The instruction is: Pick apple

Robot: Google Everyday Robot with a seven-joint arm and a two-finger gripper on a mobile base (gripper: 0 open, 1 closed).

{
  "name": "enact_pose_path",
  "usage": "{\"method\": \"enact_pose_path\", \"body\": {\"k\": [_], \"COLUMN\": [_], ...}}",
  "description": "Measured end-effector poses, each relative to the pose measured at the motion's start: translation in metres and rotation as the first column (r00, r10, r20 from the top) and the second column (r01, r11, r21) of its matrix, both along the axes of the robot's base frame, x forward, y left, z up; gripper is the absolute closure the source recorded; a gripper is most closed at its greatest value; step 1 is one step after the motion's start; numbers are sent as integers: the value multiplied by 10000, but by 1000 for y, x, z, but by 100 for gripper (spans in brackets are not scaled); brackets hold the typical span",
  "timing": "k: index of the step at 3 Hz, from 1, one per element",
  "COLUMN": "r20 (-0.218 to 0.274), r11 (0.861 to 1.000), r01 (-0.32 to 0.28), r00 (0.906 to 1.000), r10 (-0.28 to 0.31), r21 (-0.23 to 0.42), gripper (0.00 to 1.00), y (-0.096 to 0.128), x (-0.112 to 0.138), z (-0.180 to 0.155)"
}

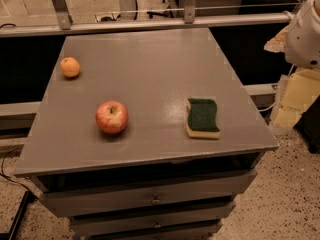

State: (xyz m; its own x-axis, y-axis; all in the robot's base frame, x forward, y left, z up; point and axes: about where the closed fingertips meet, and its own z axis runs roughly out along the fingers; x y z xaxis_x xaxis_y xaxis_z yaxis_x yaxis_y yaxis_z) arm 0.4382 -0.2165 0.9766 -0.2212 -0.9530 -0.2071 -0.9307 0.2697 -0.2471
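The apple (112, 117) is round and red with yellowish streaks. It sits on the grey cabinet top (150, 59), left of centre and towards the front. A white rounded part of my arm (306, 34) shows at the upper right edge, beyond the cabinet's right side and far from the apple. The gripper itself is in view, open at the right edge, and nothing holds the apple.
A small orange fruit (70, 67) lies near the far left edge of the top. A green and yellow sponge (202, 118) lies right of the apple. Drawers (155, 199) are below the front edge. A metal rail (150, 24) runs behind, and the yellowish fingers of my gripper are to the right.
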Motion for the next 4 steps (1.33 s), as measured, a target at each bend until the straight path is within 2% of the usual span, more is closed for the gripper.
{"method": "enact_pose_path", "body": {"k": [2,3,4], "r20": [75,298,562], "r11": [9999,9954,9668], "r01": [-2,-589,-1704], "r00": [10000,9979,9851], "r10": [1,568,1626], "r21": [135,756,1906], "gripper": [0,0,0], "y": [3,38,113], "x": [3,19,43], "z": [1,-6,-22]}}
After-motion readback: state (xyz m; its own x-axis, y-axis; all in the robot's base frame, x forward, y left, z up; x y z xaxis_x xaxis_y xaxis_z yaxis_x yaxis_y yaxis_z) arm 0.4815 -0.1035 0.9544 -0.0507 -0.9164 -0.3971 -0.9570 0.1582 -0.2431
